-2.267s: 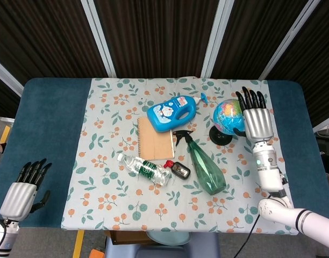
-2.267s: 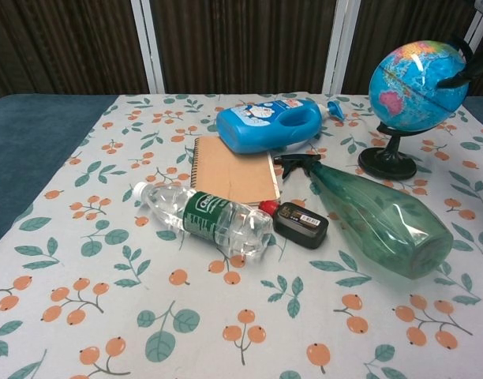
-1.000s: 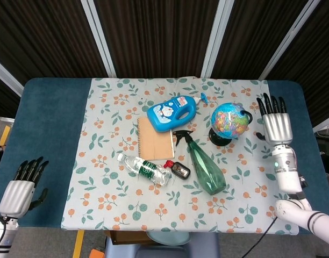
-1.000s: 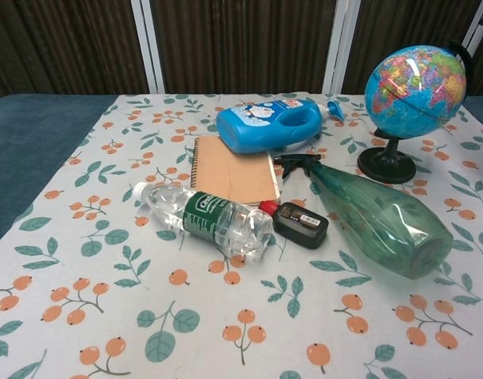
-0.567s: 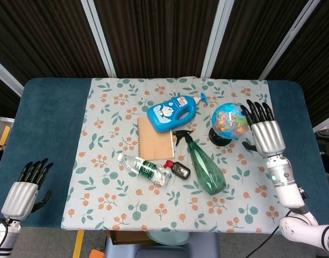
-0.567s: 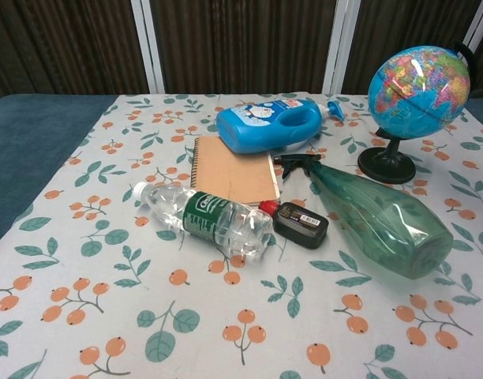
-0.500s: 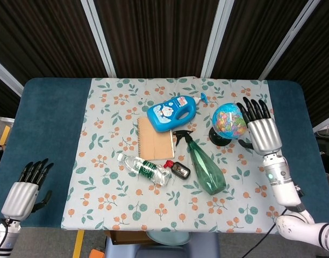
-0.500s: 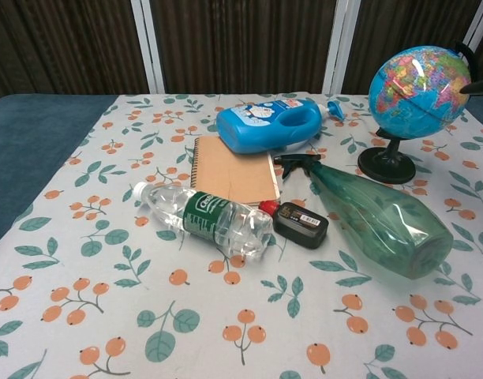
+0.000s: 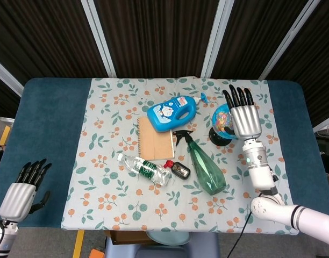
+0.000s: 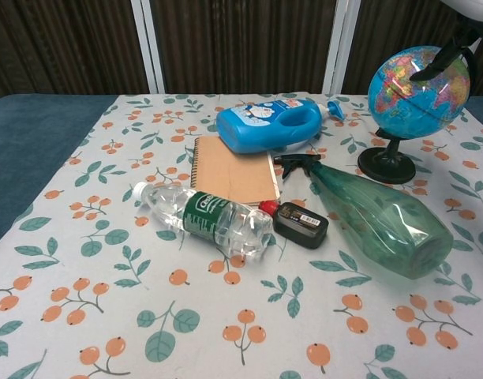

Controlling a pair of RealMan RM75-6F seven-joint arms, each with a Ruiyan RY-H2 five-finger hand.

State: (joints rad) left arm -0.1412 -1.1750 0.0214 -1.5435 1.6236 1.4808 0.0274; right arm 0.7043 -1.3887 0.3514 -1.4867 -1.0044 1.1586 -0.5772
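Right hand [image 9: 244,119], fingers spread, hovered over globe [image 10: 417,83]; a sound grip needed fingers wrapped round the sphere, stand kept upright; left hand [image 9: 16,198] idle, holding nothing.

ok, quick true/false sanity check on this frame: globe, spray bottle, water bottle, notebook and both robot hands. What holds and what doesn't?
1. The right robot hand is over the globe, fingers spread. True.
2. The green spray bottle stands upright. False: it lies on its side, nozzle toward the notebook.
3. The left robot hand holds the water bottle. False: it is off at the table's near left corner with nothing in it.
4. The blue detergent bottle lies on its side beyond the notebook. True.
5. A small black object with a red cap lies by the water bottle. True.
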